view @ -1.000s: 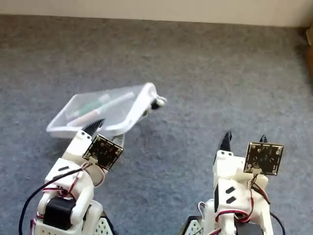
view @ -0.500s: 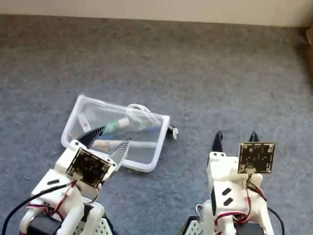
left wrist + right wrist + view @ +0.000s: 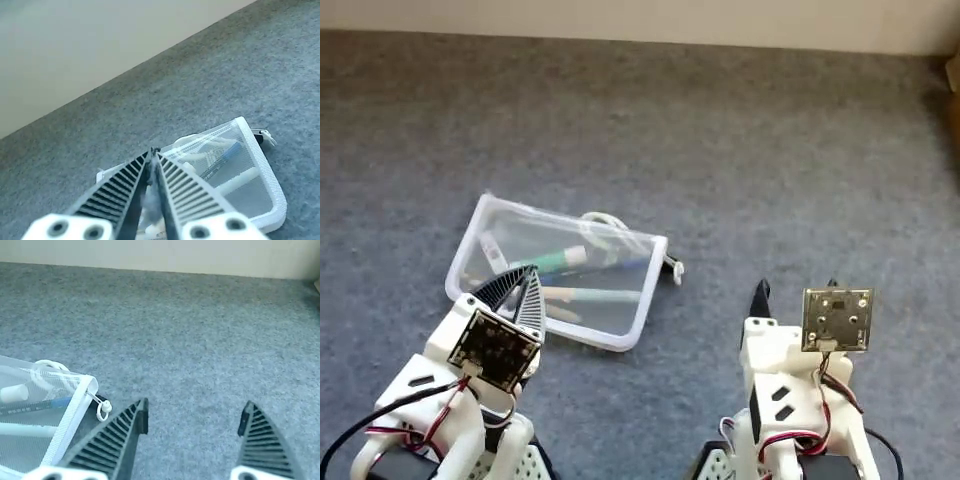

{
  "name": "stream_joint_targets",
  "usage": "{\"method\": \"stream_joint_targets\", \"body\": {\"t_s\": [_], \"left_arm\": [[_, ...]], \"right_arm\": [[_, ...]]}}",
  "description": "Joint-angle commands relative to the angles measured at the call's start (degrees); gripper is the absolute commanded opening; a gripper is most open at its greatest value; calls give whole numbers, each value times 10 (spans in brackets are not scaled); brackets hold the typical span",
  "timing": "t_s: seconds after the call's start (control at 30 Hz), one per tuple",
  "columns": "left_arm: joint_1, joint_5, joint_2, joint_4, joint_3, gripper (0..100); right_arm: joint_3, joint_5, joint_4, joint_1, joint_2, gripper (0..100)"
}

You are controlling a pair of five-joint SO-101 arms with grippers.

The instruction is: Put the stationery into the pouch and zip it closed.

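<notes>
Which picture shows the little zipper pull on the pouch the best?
The right wrist view: the zipper pull lies close up at the pouch corner, its white ring plain against the carpet. The high view shows it as a tiny speck beside that corner; the left wrist view shows it far off.

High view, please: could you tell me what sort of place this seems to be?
Probably an indoor tabletop workspace: a grey carpet-like surface, a pale wall behind it, and a clear pouch of stationery lying flat.
</notes>
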Motion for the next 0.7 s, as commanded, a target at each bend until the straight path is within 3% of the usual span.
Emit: {"method": "stream_joint_targets", "body": {"t_s": [0.0, 0.13, 0.27, 0.43, 0.67], "left_arm": [[-39, 2, -6, -3, -17, 6], [-91, 3, -6, -3, -7, 6], [-118, 3, -6, -3, 30, 6], [-153, 3, -6, -3, 70, 6], [-178, 3, -6, -3, 124, 6]], "right_arm": [[0, 10, 17, -6, -4, 274], [0, 11, 20, -6, -5, 254], [0, 12, 15, -6, -5, 130], [0, 93, 15, -5, -5, 19], [70, 101, -5, -3, -6, 5]]}}
